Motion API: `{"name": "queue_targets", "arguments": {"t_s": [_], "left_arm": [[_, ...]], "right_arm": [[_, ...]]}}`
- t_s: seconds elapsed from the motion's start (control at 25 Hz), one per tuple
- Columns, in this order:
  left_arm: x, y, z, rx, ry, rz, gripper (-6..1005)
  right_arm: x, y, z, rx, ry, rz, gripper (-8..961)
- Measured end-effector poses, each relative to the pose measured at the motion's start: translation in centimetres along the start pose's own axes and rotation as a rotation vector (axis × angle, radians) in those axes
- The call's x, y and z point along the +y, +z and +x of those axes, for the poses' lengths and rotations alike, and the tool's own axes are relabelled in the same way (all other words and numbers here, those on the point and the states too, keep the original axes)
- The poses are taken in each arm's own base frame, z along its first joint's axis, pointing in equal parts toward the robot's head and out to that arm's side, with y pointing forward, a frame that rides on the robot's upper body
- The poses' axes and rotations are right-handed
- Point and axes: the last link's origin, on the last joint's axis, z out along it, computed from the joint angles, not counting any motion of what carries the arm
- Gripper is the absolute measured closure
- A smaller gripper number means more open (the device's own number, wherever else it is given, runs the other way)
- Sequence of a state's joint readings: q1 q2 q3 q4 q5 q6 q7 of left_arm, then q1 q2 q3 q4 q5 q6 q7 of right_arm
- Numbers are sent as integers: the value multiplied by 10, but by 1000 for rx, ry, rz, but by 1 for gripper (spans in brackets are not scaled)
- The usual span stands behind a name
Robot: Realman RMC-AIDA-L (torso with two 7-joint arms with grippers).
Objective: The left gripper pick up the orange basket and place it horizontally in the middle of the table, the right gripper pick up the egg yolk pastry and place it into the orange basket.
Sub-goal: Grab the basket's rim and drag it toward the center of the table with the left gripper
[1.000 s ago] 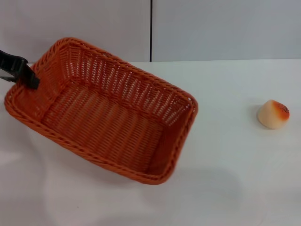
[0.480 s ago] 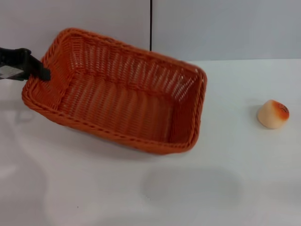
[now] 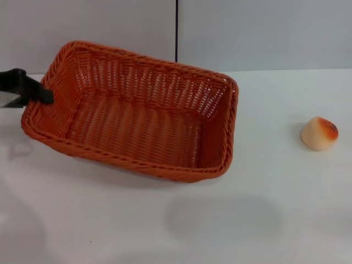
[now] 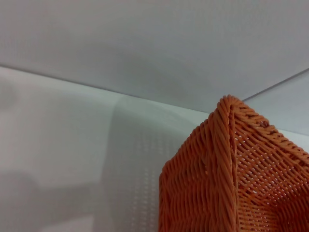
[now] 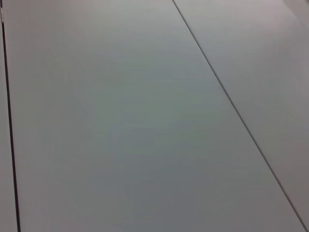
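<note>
Gripping the left rim of the stiff, light orange basket [image 3: 137, 110], the left gripper [image 3: 47, 96] holds it tilted; egg yolk pastry [image 3: 319, 133] looks soft

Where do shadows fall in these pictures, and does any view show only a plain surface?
Head view: a soft shadow lies on the table in front of the basket, apart from it. Left wrist view: a faint shadow beside the basket's corner. Right wrist view: only grey panels with seams.

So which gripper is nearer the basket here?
Left. The left gripper grips the basket at its left short rim. The right gripper is out of view.
</note>
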State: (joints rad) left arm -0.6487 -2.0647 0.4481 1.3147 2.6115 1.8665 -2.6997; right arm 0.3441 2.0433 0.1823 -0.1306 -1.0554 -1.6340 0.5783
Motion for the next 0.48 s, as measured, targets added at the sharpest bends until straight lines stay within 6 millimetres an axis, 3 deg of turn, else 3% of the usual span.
{"name": "queue_targets", "arguments": {"t_s": [0.2,0.48], "left_arm": [[-11,3,-15,14,-43,-23,819],[-9,13,-27,-4,-31,-49,818]], "right_arm": [[1,2,3,10,4,4,439],[4,5,5,14,11,3,441]]}}
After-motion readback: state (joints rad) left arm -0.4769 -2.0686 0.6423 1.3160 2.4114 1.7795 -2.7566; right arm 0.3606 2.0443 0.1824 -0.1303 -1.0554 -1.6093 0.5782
